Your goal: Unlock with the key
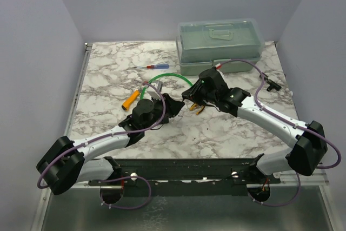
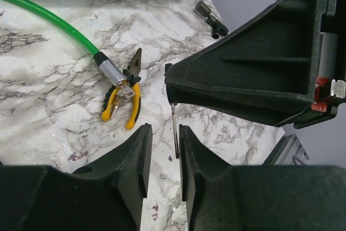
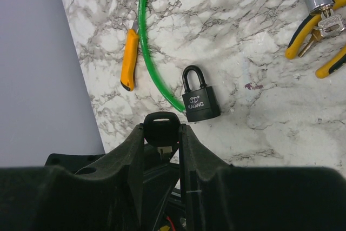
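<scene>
My right gripper (image 3: 161, 132) is shut on the key (image 3: 160, 124), pinching its dark round head. In the left wrist view the key's thin silver blade (image 2: 174, 131) hangs down from the right gripper's finger (image 2: 232, 79). It sits between the fingers of my left gripper (image 2: 165, 130), close to the right one. A gap shows on the blade's other side, so the left gripper is open. A black padlock (image 3: 199, 99) lies flat on the marble, shackle shut, just ahead of the right gripper. From above, both grippers meet mid-table: left (image 1: 176, 105), right (image 1: 190, 97).
A green cable (image 1: 168, 77) curves past the padlock to a silver cylinder (image 2: 110, 70) with small keys, lying on yellow-handled pliers (image 2: 127, 99). An orange knife (image 1: 131, 100), a screwdriver (image 1: 148, 66), a lidded green box (image 1: 220, 45) and a small black part (image 1: 272, 85) lie around.
</scene>
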Robot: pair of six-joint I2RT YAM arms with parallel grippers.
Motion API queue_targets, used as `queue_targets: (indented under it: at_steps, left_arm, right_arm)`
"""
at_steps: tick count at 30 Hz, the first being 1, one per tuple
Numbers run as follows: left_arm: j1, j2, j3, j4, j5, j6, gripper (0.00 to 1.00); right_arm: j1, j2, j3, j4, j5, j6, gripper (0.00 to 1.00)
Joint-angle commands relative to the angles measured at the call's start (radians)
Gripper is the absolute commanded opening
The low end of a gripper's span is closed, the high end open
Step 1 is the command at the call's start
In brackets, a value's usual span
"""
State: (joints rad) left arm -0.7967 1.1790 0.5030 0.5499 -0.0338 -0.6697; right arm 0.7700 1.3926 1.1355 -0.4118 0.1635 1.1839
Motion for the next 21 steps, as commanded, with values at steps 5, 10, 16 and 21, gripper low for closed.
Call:
queue_targets:
  at_steps: [5, 10, 16, 21]
  left_arm:
    - [-0.009, 0.011, 0.035, 0.048, 0.032, 0.028, 0.0]
    - [-0.009, -0.037, 0.019, 0.032, 0.014, 0.039, 0.0]
    - [-0.007, -0.14, 0.077, -0.19, 0.073, 0.076, 0.0]
    - [-0.006, -0.218, 0.195, -0.478, 0.163, 0.101, 0.0]
  right_arm:
    - [-0.006, -0.033, -0.021, 0.026, -0.024, 0.015, 0.1]
    - [-0.007, -0.071, -0.062, 0.091, -0.033, -0.014, 0.29]
    - [-0.008, -0.128, -0.045, 0.148, -0.054, -0.297, 0.9]
    - [-0.008, -0.304, -0.182, 0.351, -0.113, -0.595, 0.88]
